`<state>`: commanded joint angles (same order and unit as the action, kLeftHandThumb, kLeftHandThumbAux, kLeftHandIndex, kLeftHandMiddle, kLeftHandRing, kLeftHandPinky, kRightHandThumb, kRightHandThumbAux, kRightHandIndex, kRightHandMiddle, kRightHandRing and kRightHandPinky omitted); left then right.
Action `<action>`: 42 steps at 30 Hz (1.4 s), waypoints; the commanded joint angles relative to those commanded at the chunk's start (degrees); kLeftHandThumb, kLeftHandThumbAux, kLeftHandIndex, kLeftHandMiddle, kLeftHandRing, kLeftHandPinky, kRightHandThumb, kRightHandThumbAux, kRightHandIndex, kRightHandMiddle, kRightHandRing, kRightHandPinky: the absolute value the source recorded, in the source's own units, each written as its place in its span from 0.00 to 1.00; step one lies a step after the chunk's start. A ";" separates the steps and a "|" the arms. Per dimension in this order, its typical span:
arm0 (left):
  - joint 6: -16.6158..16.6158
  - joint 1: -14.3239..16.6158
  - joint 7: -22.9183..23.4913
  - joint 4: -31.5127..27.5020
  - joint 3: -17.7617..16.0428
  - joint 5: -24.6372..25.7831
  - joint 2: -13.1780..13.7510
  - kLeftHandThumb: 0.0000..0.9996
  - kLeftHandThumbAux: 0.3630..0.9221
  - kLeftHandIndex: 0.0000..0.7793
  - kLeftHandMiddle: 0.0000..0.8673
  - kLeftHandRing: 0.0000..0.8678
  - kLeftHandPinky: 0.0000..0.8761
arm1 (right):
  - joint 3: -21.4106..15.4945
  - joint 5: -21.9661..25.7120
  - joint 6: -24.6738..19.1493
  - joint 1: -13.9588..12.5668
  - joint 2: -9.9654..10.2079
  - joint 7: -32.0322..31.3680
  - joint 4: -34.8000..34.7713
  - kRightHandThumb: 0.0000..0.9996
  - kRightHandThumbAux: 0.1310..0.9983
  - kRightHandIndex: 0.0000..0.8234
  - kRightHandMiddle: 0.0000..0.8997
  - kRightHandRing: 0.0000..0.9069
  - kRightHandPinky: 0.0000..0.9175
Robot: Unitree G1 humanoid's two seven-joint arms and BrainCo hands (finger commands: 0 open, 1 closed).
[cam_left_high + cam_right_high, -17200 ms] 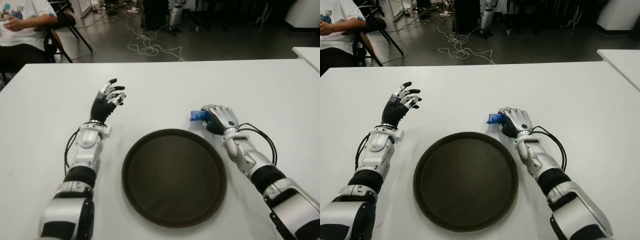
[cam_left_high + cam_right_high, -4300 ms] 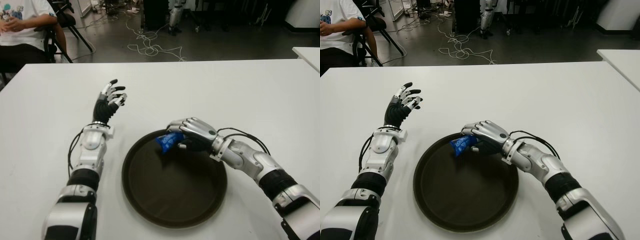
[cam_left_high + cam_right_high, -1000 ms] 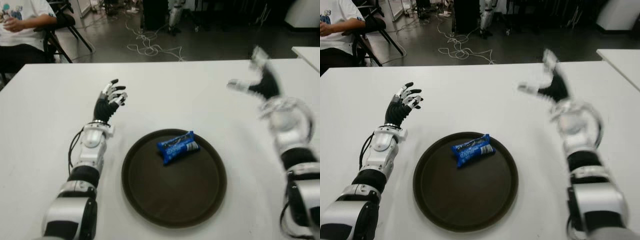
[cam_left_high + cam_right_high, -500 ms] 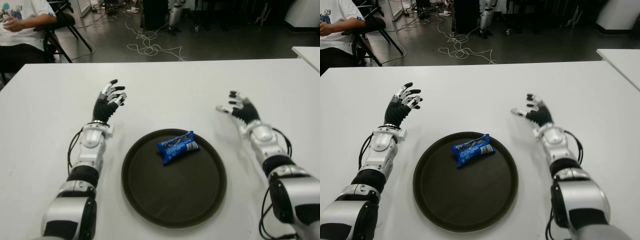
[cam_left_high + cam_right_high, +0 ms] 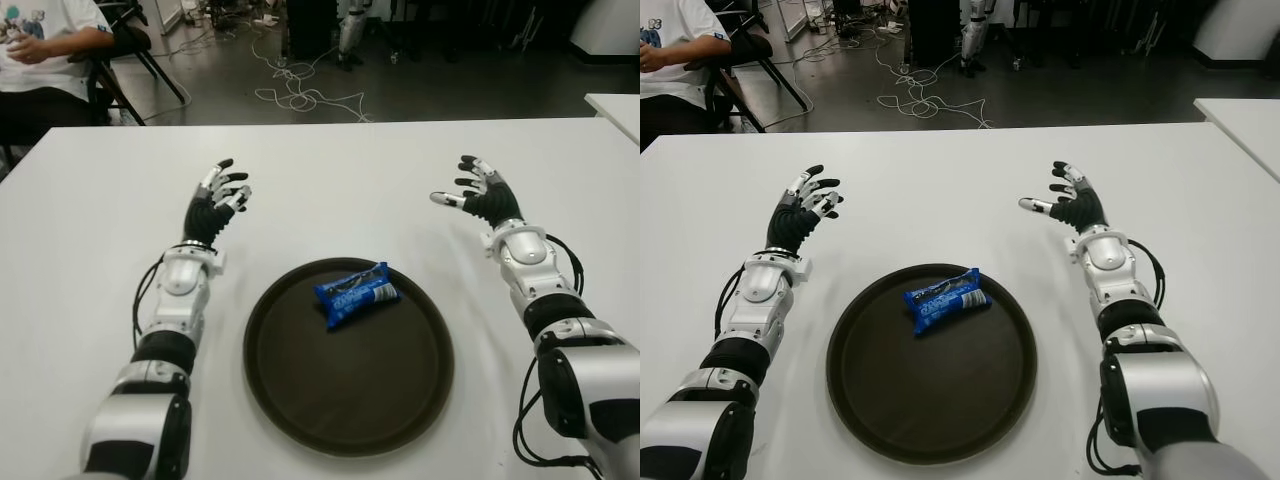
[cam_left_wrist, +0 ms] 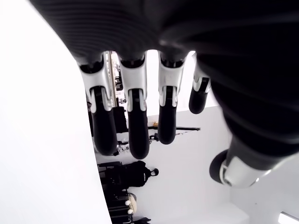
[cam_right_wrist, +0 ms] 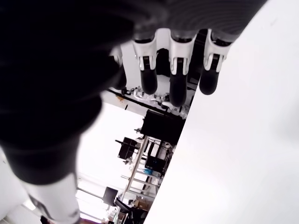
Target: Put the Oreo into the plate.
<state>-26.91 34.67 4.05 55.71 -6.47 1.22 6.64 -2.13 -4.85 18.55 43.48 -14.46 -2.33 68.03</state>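
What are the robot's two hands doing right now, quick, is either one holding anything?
Left hand: open, fingers spread, holding nothing.
Right hand: open, fingers spread, holding nothing; the Oreo pack lies in the plate.

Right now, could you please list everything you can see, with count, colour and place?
Oreo pack: one, blue, lying in the plate's far half.
Plate: one, dark brown, round, on the table between the arms.
Table: one, white; a second white table corner at far right.
Cables: white, on the floor beyond.
Person: one, white shirt, seated far left.
Left hand: open, left of the plate.
Right hand: open, right of the plate.
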 joint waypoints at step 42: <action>-1.69 -0.08 0.65 0.92 -0.47 0.19 0.06 0.26 0.48 0.17 0.29 0.37 0.48 | -1.10 0.59 -4.78 -2.11 3.93 3.77 -5.85 0.01 0.83 0.16 0.22 0.26 0.32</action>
<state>-28.60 34.59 4.71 56.63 -6.94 1.42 6.70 -3.22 -4.26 13.77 41.37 -10.53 1.44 62.18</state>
